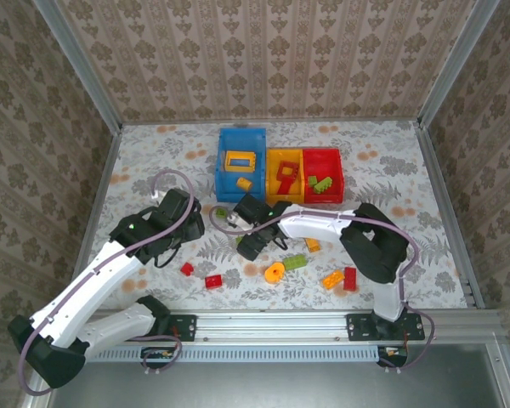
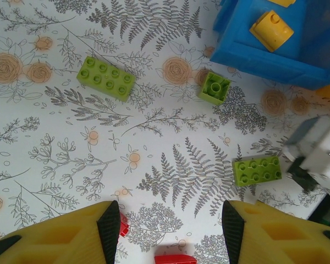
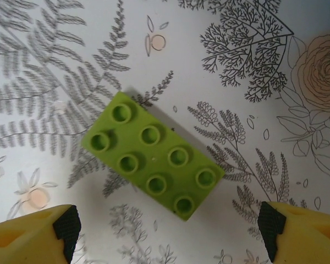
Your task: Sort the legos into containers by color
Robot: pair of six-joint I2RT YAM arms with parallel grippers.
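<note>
- Flat on the flowered table cover (image 3: 275,49), studs up and turned aslant: a green eight-stud lego (image 3: 154,159), seen from the right wrist.
- Just ahead of the gap of the right gripper (image 3: 168,236); yellow, black-padded fingertips (image 3: 66,228) spread wide to either side, touching nothing, holding nothing.
- From the left wrist, more green legos lying apart on the cover: a long green brick (image 2: 105,78), a small square green brick (image 2: 214,88) just beside the corner of the blue container (image 2: 275,60), and a third green brick (image 2: 257,170) near a white and grey part of the other arm (image 2: 319,146).
- Inside the blue container, a yellow brick (image 2: 271,30).
- Left gripper (image 2: 170,231) only partly open and empty, above bare cover; at the bottom edge between its fingers, a red brick (image 2: 176,258).
- From above, three containers side by side at the far middle of the table: blue on the left, yellow container (image 1: 272,155) in the middle, red container (image 1: 323,153) on the right.
- In the blue one a yellow frame (image 1: 238,159); in the yellow one red pieces (image 1: 285,176); in the red one green pieces (image 1: 321,183).
- Loose on the cover nearer the arm bases: an orange ring (image 1: 274,272), an orange brick (image 1: 332,279) and two small red bricks (image 1: 213,281).
</note>
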